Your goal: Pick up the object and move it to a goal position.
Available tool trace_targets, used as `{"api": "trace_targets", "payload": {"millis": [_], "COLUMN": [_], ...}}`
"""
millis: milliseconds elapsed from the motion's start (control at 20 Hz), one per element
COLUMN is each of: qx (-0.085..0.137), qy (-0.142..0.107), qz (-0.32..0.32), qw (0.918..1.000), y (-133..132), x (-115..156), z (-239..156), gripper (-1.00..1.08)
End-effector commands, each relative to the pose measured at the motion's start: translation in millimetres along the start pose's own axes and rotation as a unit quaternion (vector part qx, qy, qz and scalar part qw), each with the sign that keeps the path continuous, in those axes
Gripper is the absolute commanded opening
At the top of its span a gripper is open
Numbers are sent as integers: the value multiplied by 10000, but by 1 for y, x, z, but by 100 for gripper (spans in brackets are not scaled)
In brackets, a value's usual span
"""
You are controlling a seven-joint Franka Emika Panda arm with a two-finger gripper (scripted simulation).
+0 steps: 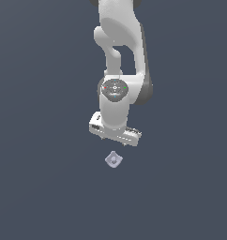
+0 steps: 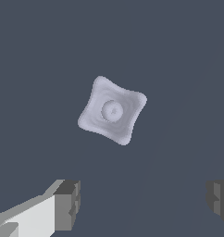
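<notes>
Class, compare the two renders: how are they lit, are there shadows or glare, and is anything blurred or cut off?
Exterior view: flat, even light, no cast shadow under the object, which is tiny and soft-edged; the arm's top is cropped. Wrist view: the object is sharper, with gentle shading around its rounded centre, no glare; the open gripper has fingers cut by the frame edge.

A flat, plain floor (image 1: 45,187) of dark slate blue-grey fills both views from edge to edge. Its surface is smooth and unmarked, evenly lit by soft light, with only a slight brightening across the floor in the wrist view.
</notes>
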State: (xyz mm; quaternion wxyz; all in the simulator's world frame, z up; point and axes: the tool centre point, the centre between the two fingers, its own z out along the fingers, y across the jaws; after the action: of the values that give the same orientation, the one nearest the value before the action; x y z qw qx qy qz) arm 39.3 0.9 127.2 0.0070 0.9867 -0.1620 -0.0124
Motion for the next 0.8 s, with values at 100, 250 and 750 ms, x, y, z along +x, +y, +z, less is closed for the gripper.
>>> {"api": "trace_targets", "payload": {"millis": [100,250,750], "qx": [37,58,102], "qy": [29,47,85], "qz": [661,1050,1845], "qw": [9978,9944,9827], "y": [-6,-10,-18], "x": [19,30,51], "z": [11,18,33], "gripper": [100,100,100]}}
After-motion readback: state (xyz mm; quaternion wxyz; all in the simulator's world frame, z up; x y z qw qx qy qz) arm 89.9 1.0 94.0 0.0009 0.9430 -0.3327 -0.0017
